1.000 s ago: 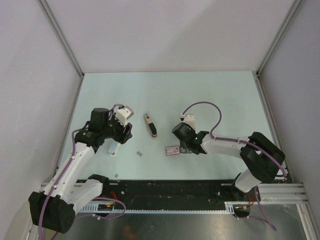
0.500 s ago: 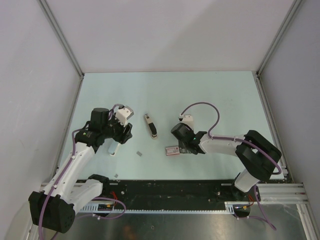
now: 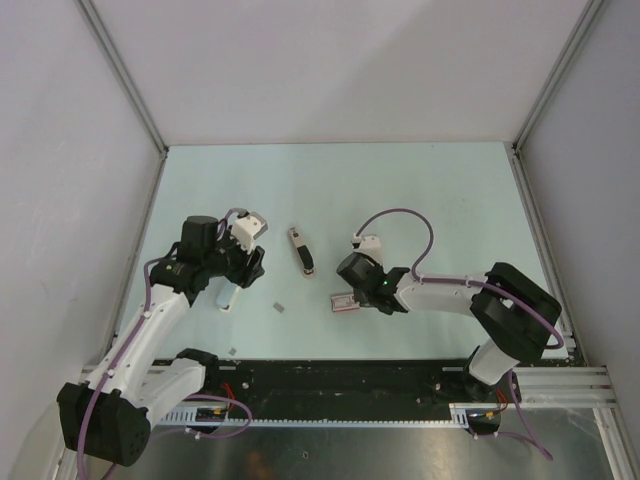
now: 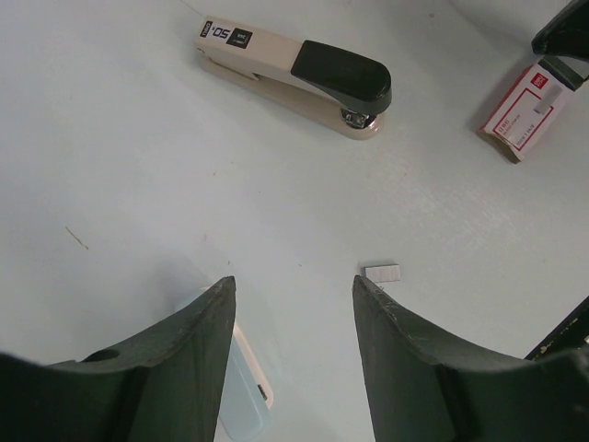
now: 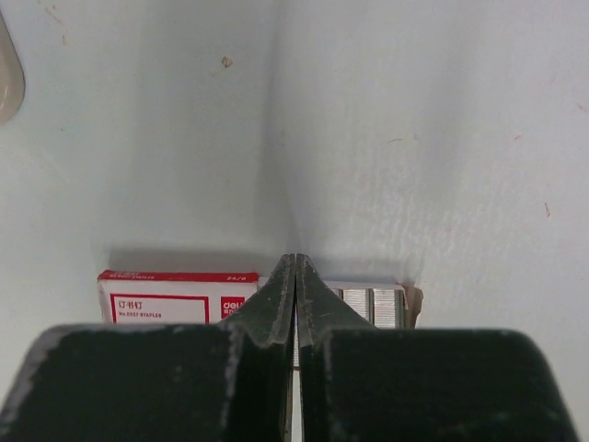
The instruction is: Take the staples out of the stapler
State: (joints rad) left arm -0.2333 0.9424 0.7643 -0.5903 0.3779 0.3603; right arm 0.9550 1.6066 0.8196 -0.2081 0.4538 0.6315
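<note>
The stapler (image 3: 301, 250), beige with a black head, lies closed on the table between my arms; it also shows in the left wrist view (image 4: 294, 74). One short grey staple strip (image 3: 279, 308) lies apart from it, just off my left gripper's right finger (image 4: 383, 273). My left gripper (image 3: 245, 266) is open and empty, left of the stapler (image 4: 294, 281). My right gripper (image 3: 350, 295) is shut, with its tips (image 5: 295, 261) over the pink staple box (image 5: 175, 296). The box's drawer (image 5: 373, 304) is slid out and shows staples.
A small white-and-blue stick (image 3: 226, 298) lies under my left gripper (image 4: 241, 387). A tiny grey bit (image 3: 232, 350) lies near the front rail. Grey walls close the table on three sides.
My right gripper has moved left and down onto the pink box and now covers part of it. The left arm, the stapler and the staple strip have not moved.
</note>
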